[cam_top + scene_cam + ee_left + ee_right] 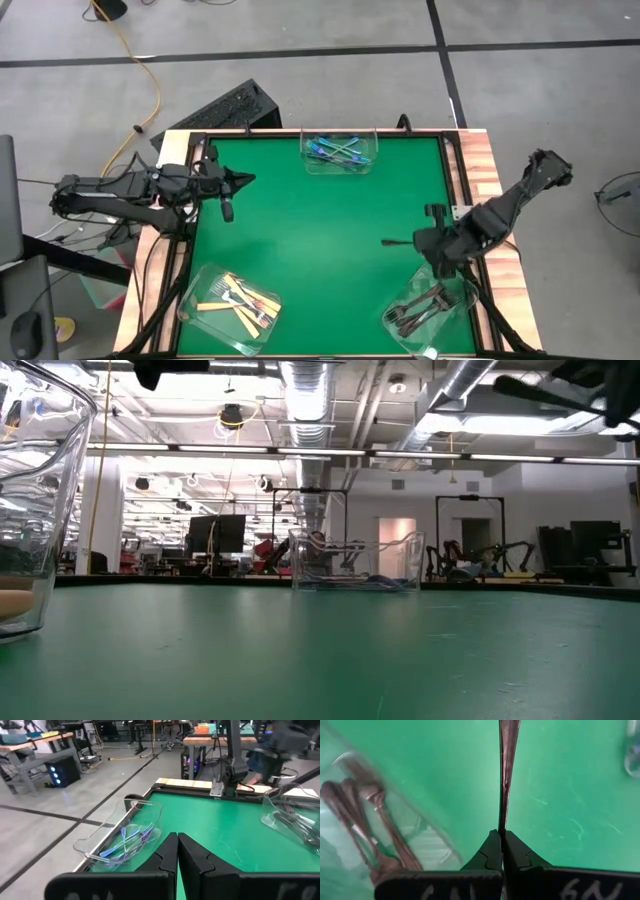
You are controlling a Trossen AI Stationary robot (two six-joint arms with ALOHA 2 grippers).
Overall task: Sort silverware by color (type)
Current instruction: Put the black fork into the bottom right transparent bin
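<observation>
The right gripper [501, 836] hangs just beside the clear plastic tub of dark grey metal forks [428, 303], on the side facing the middle of the green surface [320, 230]. Its jaws pinch one slim dark grey metal fork [398, 241] by the end, the rest of it sticking out level over the surface, away from that tub.

Judged step: deliver this fork into the dark-fork tub. To do it well, swing the free end round so the whole length sits over the tub opening before release; at present most of the fork overhangs bare surface. Clear the near wall of the tub, then lower and part the jaws close above the pile to avoid a bounce.

The left gripper [177, 851] waits at the opposite edge of the surface, well apart from that tub, jaws pressed together and empty. The clear tub of blue-handled forks [338, 151] and the clear tub of tan-handled forks [232, 303] appear already sorted; no loose forks show on the surface.
</observation>
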